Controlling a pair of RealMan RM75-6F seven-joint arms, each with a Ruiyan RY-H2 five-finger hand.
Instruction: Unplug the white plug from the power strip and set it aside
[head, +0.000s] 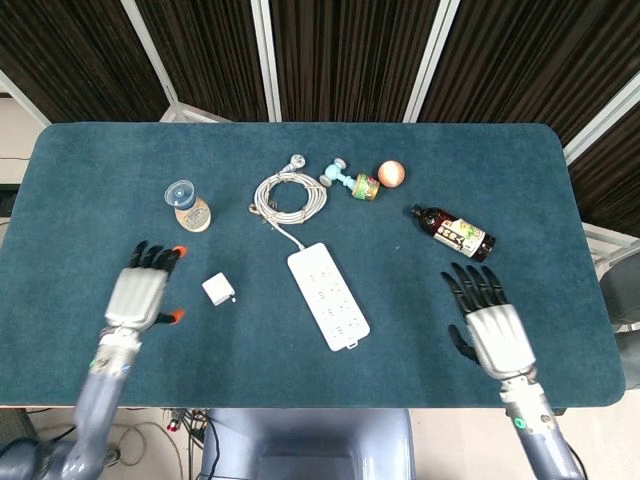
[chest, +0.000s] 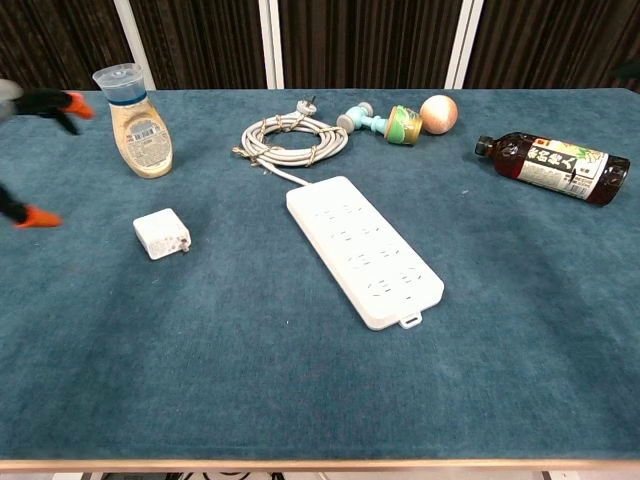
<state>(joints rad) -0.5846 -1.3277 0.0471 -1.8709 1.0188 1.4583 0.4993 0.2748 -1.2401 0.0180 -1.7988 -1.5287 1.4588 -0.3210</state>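
The white plug (head: 218, 290) lies by itself on the blue table (head: 100, 180), out of the power strip (head: 328, 296) and a little way to its left. Its metal prongs point toward the strip. Nothing is touching it. The power strip is long and white and sits slanted in the middle of the table. A thin white cable runs from its far end up to a coiled bundle of cable (head: 289, 195) farther back. The robot's left hand (head: 142, 289) is on the left side of the table, just beside the plug but apart from it. Its fingers are spread out and it holds nothing. Some of its fingertips (head: 177, 316) are orange. In the chest view only a few of those orange tips (chest: 40, 216) show at the left edge. The right hand (head: 489, 321) is on the right side near the front edge, well apart from the strip. Its dark fingers are spread too, and it holds nothing. At the far left stands a small bottle with a clear cap (head: 186, 204). Past the coil lie a little blue and green toy (head: 353, 182) and an orange ball (head: 391, 173). A dark brown bottle (head: 453, 232) lies on its side to the right.
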